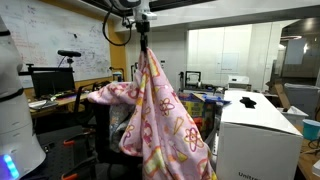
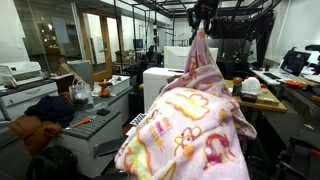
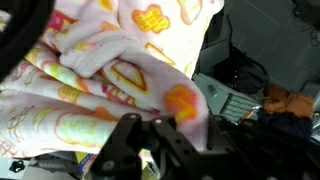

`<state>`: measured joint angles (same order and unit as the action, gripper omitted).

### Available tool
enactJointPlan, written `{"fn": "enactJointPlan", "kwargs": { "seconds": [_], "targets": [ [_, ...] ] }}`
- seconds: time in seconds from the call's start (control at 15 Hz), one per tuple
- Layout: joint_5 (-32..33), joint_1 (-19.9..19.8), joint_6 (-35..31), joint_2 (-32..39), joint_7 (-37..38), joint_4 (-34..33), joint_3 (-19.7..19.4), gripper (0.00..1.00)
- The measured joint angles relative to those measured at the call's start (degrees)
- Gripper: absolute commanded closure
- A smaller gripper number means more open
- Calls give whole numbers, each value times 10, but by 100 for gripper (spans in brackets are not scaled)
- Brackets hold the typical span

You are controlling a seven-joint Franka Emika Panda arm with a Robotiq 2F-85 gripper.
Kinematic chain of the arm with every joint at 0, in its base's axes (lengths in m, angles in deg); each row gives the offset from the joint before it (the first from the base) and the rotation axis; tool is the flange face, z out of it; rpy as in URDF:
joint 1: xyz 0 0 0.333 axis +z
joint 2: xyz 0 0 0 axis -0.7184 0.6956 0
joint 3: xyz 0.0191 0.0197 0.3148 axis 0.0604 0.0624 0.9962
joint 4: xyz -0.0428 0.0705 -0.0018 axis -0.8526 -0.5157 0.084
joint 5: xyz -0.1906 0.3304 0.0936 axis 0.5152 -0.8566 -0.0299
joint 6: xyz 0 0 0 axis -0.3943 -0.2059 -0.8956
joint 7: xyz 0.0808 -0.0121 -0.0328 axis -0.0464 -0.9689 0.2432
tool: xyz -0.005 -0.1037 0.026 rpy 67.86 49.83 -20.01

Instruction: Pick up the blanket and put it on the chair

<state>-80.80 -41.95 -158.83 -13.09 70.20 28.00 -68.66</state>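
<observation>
- In an exterior view, the gripper (image 1: 144, 38) is pinched shut on the top of the pink blanket (image 1: 155, 115), which hangs straight down under it.
- In an exterior view, the blanket (image 2: 195, 120) spreads wide below the gripper (image 2: 202, 22).
- In the wrist view, the blanket (image 3: 100, 70) bunches right against the gripper (image 3: 150, 152).

White box (image 1: 255, 132), whiteboard (image 1: 55, 42), monitor (image 1: 50, 81)

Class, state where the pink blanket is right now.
In an exterior view the blanket hangs from the raised gripper, draping down just left of the white box.
</observation>
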Motion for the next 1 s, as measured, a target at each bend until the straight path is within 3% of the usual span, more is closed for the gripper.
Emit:
{"fn": "enactJointPlan", "kwargs": {
  "seconds": [0.53, 1.0],
  "targets": [
    [-4, 44, 1, 23, -23, -105, 43, 99],
    [-66, 80, 1, 63, -74, -191, 67, 99]
  ]
}}
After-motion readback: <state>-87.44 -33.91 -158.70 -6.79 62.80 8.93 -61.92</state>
